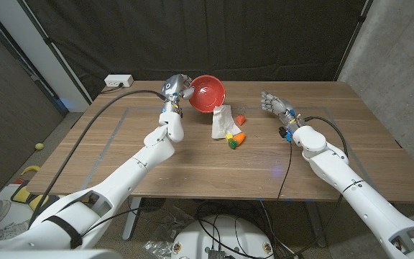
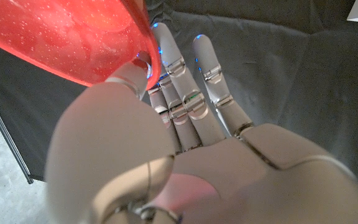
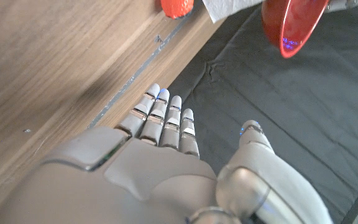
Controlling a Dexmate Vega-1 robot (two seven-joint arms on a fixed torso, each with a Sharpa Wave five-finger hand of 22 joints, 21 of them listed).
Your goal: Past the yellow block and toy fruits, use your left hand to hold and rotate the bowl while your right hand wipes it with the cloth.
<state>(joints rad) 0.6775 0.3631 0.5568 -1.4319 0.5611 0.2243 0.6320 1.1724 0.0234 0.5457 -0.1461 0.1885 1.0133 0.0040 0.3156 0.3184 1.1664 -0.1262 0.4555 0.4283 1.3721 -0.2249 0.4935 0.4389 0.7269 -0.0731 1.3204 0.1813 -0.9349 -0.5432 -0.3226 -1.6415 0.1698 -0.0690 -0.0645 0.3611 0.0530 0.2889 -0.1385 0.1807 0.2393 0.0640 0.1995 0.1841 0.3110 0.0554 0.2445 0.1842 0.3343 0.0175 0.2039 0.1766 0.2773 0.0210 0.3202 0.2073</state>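
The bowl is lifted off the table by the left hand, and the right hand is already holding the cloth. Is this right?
Only the second part is wrong. The left hand does hold the red bowl up off the table, but in the head view the right hand is open and holds nothing. The white cloth still sits on the table beside the toy fruits.

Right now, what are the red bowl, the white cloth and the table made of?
The bowl looks like glossy plastic: up close it is see-through red with tiny specks and light glowing through. The cloth looks like soft fabric or paper, matte, standing in limp folds; which one is hard to tell. The table looks like wood or wood veneer, with brown grain lines and a dull sheen.
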